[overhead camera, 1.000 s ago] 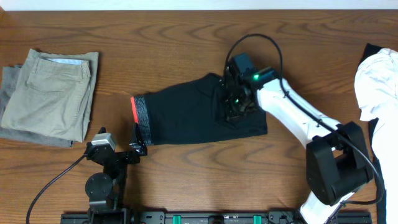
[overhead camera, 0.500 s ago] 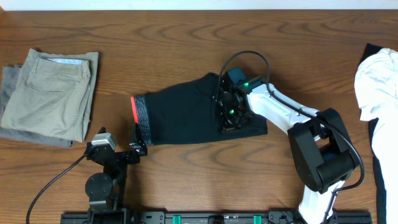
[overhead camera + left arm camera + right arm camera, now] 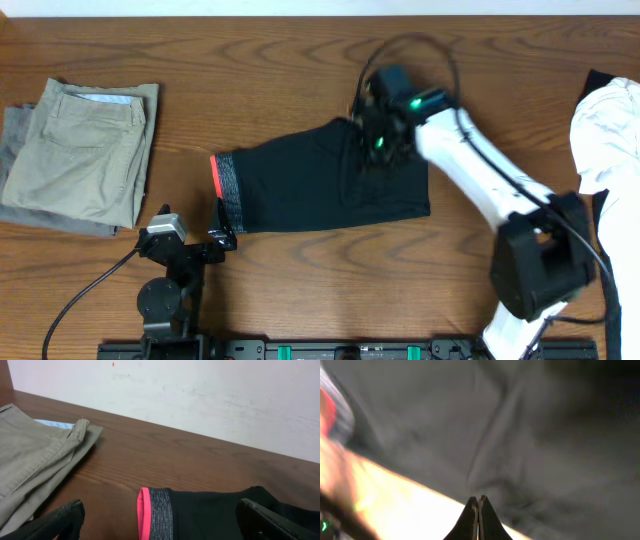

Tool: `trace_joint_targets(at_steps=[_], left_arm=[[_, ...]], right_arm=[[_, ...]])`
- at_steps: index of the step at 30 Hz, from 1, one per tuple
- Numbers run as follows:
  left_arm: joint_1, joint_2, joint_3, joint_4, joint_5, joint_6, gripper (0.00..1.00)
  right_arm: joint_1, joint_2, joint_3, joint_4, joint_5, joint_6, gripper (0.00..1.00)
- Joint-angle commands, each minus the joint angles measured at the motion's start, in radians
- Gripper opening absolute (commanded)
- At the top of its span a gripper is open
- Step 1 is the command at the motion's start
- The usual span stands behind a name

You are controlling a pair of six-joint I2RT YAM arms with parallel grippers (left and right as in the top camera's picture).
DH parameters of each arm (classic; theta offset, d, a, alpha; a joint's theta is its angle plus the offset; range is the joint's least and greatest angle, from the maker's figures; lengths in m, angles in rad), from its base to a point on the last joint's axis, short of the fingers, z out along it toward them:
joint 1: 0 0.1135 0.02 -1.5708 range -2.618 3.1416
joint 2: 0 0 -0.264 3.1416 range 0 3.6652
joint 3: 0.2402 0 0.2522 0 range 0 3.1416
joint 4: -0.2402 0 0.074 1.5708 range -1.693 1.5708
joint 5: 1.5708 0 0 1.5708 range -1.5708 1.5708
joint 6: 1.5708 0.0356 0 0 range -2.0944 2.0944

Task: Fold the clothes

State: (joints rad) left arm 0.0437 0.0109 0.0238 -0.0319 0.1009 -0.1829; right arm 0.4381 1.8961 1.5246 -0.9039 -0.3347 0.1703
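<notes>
Right gripper (image 3: 479, 504), fingers pinched shut on nothing, sits at 1 o'clock over the black pants (image 3: 300, 185) — it should open before grabbing that edge; left gripper (image 3: 222, 228) rests spread wide.

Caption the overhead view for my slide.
Right gripper over the folded black pants mid-table, left gripper open by their waistband, khaki trousers stacked aside.

The right arm (image 3: 475, 178) has white links and black joints, a looping black cable (image 3: 405, 38) over its wrist, and green lights (image 3: 410, 99). The left arm (image 3: 162, 295) is black, with a silver block (image 3: 165, 223) and a trailing black cable (image 3: 90, 285). Its claw fingers (image 3: 60, 522) are matte black.
</notes>
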Motion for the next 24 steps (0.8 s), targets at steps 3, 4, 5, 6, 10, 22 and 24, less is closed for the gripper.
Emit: trace_joint_targets(at_steps=[3, 4, 5, 6, 10, 22, 24], left_arm=[[-0.004, -0.007, -0.02, -0.029, 0.01, 0.009, 0.98], [-0.004, -0.007, -0.02, -0.029, 0.01, 0.01, 0.98], [-0.004, -0.007, -0.02, -0.029, 0.01, 0.01, 0.98], [-0.004, -0.007, -0.02, -0.029, 0.01, 0.009, 0.98], [-0.004, -0.007, -0.02, -0.029, 0.01, 0.009, 0.98], [-0.004, -0.007, -0.02, -0.029, 0.01, 0.01, 0.98], [-0.004, -0.007, -0.02, -0.029, 0.01, 0.01, 0.98]], right_arm=[[-0.061, -0.007, 0.029, 0.063, 0.051, -0.104, 0.01], [-0.067, 0.006, 0.029, 0.066, 0.042, -0.105, 0.01], [-0.072, 0.016, 0.029, 0.067, 0.038, -0.105, 0.01], [-0.072, 0.029, 0.029, 0.07, 0.039, -0.105, 0.01], [-0.071, 0.091, 0.029, 0.102, 0.031, -0.153, 0.01], [-0.071, 0.29, 0.029, 0.259, -0.101, -0.258, 0.01], [-0.071, 0.304, 0.029, 0.29, -0.1, -0.285, 0.01]])
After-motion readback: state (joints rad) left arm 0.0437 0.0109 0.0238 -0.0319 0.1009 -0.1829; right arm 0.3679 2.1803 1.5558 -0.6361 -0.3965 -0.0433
